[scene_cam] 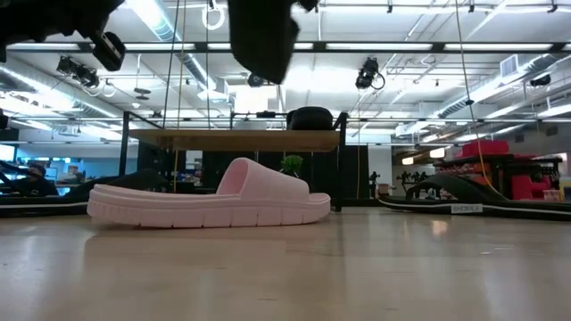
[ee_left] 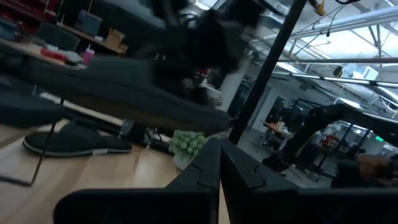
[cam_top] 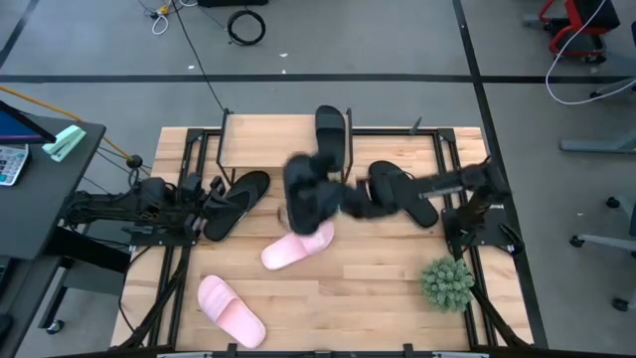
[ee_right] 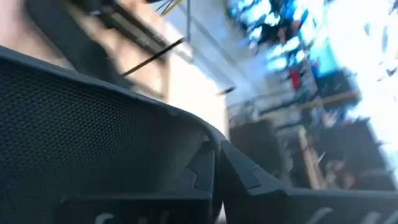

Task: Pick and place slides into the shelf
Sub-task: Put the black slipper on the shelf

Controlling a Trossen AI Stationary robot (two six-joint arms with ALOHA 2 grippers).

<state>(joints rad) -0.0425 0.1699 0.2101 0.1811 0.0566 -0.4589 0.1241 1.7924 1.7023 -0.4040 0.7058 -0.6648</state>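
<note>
My right gripper (cam_top: pixel 345 202) is over the middle of the table, shut on a black broad-strap slide (cam_top: pixel 308 189) that shows high up in the low view (scene_cam: pixel 263 36). My left gripper (cam_top: pixel 212 196) is shut at the table's left, beside a thin black flip-flop (cam_top: pixel 237 204) that lies flat. A second black slide (cam_top: pixel 331 132) sits on the shelf's top board (scene_cam: pixel 232 140). The other flip-flop (cam_top: pixel 402 191) lies at the right. One pink slide (cam_top: pixel 298 247) rests sole down mid-table, the other (cam_top: pixel 231 310) near the front left. My right gripper holds the black slide by its edge (ee_right: pixel 186 134), pinched between the two fingers (ee_right: pixel 202 168). The fingers reach it from the table's right side. The slide is lifted clear of the table, above the pink slide.
A small green plant (cam_top: pixel 447 283) stands at the table's right front. The shelf's black frame (cam_top: pixel 227 139) stands at the back of the table, left of centre to the middle. Bare wood (cam_top: pixel 378 298) lies between the pink slides and the plant.
</note>
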